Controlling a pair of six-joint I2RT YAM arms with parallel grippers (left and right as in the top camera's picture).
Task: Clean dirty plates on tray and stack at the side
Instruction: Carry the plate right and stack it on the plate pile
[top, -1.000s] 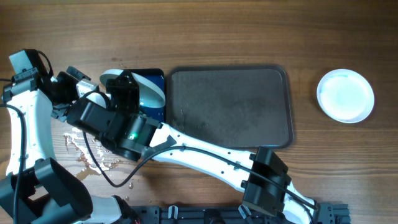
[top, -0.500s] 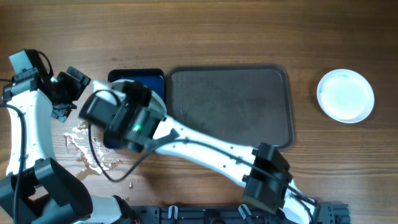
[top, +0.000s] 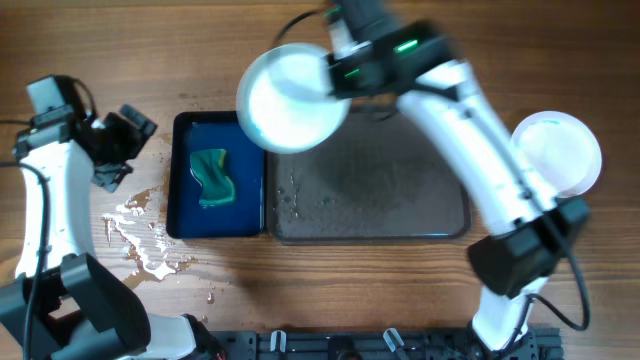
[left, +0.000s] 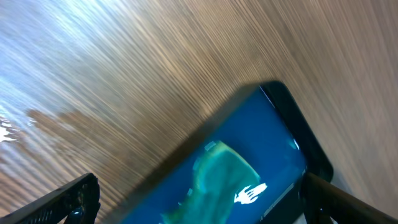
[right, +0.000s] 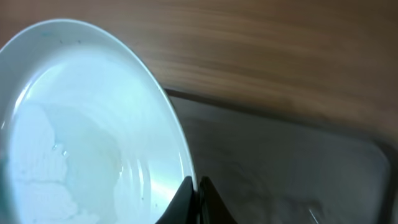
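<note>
We see the right gripper (top: 338, 78) clamped on the rim of a white plate (top: 288, 98). In the right wrist view its two fingertips pinch the plate's edge from either side. The plate hangs in the air over the upper left corner of the grey tray (top: 400, 190), and its left part overlaps the upper right corner of the blue tray (top: 185, 228). Its face shows a pale bluish wash.

A second ago the right arm lay low and stretched across the table (top: 400, 290), holding this plate over the blue tray. Now the arm has swung up and reaches in from the right side, and the plate has moved right and away from the blue tray's middle. That uncovers the green sponge (top: 212, 177), which lies in the blue tray's left half.

The grey tray is as bare as before. The other plate (top: 562, 150) sits on the table to the right of it, in the same spot, now partly crossed by the arm. We cannot tell whether more than one plate lies there.

The left gripper (top: 122, 150) hovers just left of the blue tray, about where it was. Its fingers (left: 68, 199) are spread wide with nothing between them. The water puddle (top: 140, 245) remains on the wood beneath it.
</note>
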